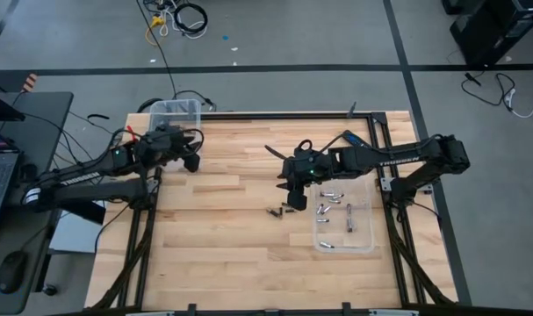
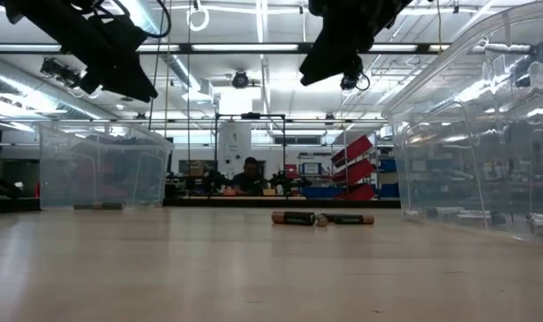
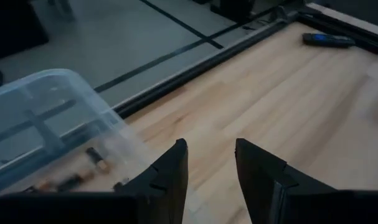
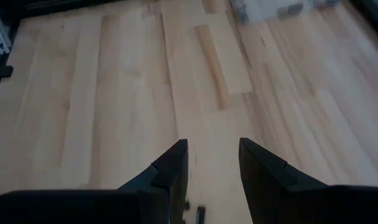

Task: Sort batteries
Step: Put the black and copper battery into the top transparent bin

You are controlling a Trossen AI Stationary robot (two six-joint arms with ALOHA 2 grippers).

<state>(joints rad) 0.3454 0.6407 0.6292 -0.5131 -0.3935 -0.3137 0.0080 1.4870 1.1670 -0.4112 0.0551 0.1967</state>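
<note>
In the high view, the right gripper (image 1: 289,186) hangs at the centre of the frame over the pale wooden table (image 1: 222,246), its two dark fingers parted with nothing between them. Just below it, a few small dark cylindrical batteries (image 1: 278,210) lie loose on the wood. In the low view they rest end to end at the frame's middle, well beneath the gripper. To the right, a clear plastic tray (image 1: 366,239) holds several silvery batteries (image 1: 334,195). The left gripper (image 1: 190,162) sits in the upper left of the high view, beside a clear plastic bin (image 1: 193,107); its fingers are also spread and empty. The left wrist view shows a few dark-and-copper batteries (image 3: 96,158) inside that bin.
</note>
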